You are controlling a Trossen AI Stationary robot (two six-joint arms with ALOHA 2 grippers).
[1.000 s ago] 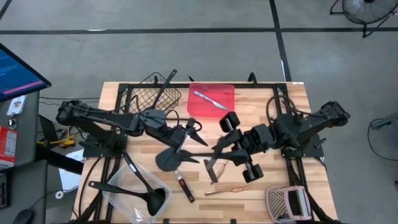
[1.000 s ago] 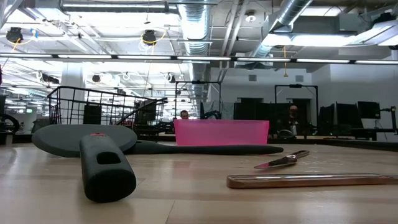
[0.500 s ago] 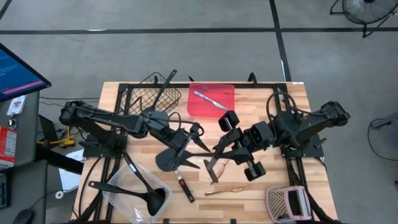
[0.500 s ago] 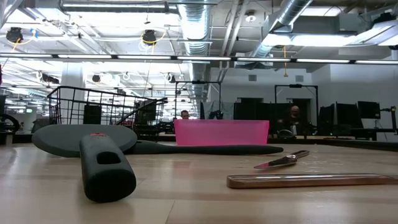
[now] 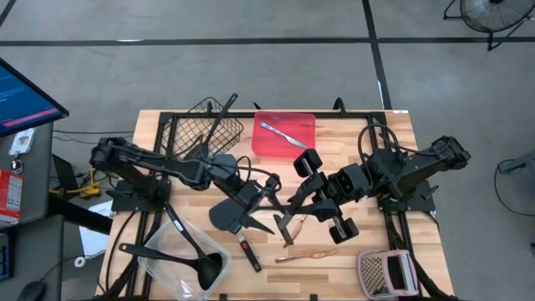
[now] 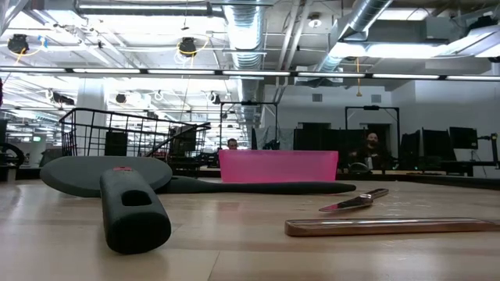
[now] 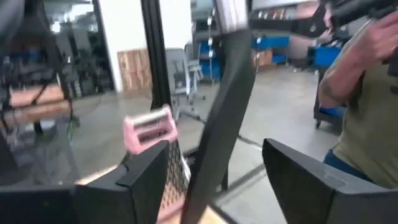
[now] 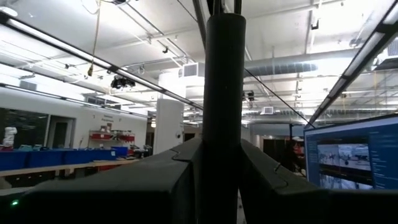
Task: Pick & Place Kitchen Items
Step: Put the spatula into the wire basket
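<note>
My right gripper (image 5: 294, 201) hovers over the table's middle, shut on a black utensil handle (image 8: 222, 93). My left gripper (image 5: 271, 191) is open and faces it from the left. Its two fingers (image 7: 143, 180) stand on either side of that same handle (image 7: 221, 118) without touching it. Below them a black spatula (image 5: 224, 215) lies flat on the table. A thick black handle with a red mark (image 6: 133, 207), a copper stick (image 5: 305, 253) and a slim silver piece (image 6: 355, 201) lie nearer the front edge. My right gripper pinches the black handle (image 8: 222, 155) between its two fingers. The handle stands across the fingers and rises above them, clear of the table. The utensil's working end lies outside the frames.
A black wire basket (image 5: 209, 125) with a black utensil leaning in it stands at the far left. Beside it a red tray (image 5: 303, 125) bears a silver piece. A clear tub (image 5: 167, 272) with black ladles sits front left, a pinkish mesh item (image 5: 384, 272) front right. A person (image 7: 367, 106) stands beyond the table.
My left gripper has moved a little toward the near edge. My right gripper and the things on the table have kept still.
</note>
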